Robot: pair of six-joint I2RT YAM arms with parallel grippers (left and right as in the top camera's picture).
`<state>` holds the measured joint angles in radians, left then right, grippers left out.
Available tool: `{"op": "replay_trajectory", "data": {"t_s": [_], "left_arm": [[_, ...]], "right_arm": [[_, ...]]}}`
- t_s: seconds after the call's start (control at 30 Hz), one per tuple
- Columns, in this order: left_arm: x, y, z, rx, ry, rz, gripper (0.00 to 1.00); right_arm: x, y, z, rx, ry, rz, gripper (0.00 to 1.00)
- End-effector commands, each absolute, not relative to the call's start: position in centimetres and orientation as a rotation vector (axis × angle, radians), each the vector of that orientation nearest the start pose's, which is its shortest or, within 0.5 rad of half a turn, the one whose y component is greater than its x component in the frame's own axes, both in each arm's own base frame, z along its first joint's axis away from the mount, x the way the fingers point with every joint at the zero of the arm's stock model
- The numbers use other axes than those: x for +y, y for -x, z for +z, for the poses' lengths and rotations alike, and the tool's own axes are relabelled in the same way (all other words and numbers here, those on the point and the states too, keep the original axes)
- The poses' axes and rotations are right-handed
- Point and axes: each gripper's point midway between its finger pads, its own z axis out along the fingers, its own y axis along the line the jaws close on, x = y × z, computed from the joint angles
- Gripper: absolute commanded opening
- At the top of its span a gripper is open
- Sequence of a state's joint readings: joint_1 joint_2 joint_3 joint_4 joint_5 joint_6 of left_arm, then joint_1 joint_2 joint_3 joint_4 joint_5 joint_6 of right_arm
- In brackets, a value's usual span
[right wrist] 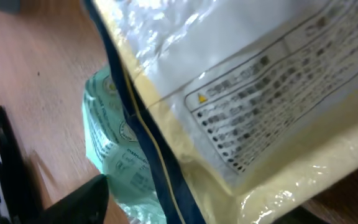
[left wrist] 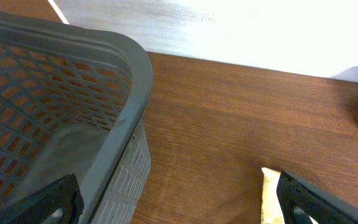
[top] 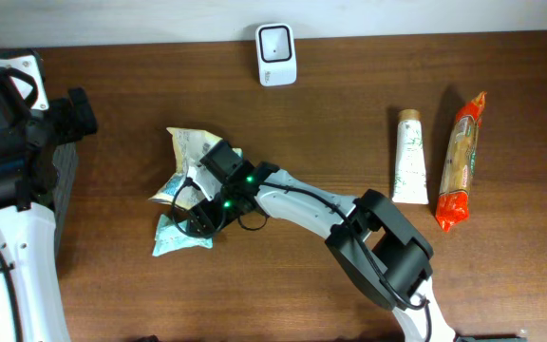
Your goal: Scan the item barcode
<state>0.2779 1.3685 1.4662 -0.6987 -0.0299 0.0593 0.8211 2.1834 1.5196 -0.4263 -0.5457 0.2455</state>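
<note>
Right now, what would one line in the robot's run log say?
left gripper: open, beside grey basket | right gripper: at yellow packet, grip unclear | scanner: far edge, unused

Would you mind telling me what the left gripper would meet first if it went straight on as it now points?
The left gripper would probably meet the bare table, between the grey basket and the yellow packet; depth is unclear.

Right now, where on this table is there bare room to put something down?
The table is bare between the scanner and the white tube, and right of the orange packet. It is crowded around the packet pile, where the right gripper reaches in.
</note>
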Motion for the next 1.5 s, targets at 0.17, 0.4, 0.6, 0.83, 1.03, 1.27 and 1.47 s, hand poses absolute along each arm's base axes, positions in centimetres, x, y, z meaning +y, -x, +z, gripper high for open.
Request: {"op": "replay_trajectory", "data": {"t_s": [0.17, 0.4, 0.6, 0.83, 1.03, 1.27, 1.47], "left_arm": [[11.6, -38.9, 32.6, 2.14, 0.261, 0.215, 0.99], [11.6, -38.9, 32.6, 2.14, 0.261, 0.215, 0.99], [11.6, -38.9, 32.6, 2.14, 0.261, 0.215, 0.99], [11.6, -38.9, 32.6, 2.14, 0.261, 0.215, 0.99], [11.6, -38.9, 32.6, 2.14, 0.261, 0.215, 0.99], [11.6, -38.9, 32.6, 2.14, 0.261, 0.215, 0.99], [11.6, -38.9, 32.6, 2.14, 0.261, 0.215, 0.99]], "right_arm": [[43.5, -26.6, 0.6, 2.777, 0.898, 1.03, 0.24], [39.3, -27.5, 1.8, 2.905, 0.816, 0.997, 0.04], [27.9, -29.1, 3.4, 2.927, 1.139, 0.494, 0.06], [20.2, -37.9, 7.0, 2.916, 0.811, 0.329, 0.52], [25.5, -35.1, 10.5, 2.933, 0.802, 0.627, 0.13], [29.0, -31.4, 7.4, 3.103, 0.349, 0.332, 0.04], [30.5, -31.2, 3.6, 3.079, 0.228, 0.411, 0.04]]}}
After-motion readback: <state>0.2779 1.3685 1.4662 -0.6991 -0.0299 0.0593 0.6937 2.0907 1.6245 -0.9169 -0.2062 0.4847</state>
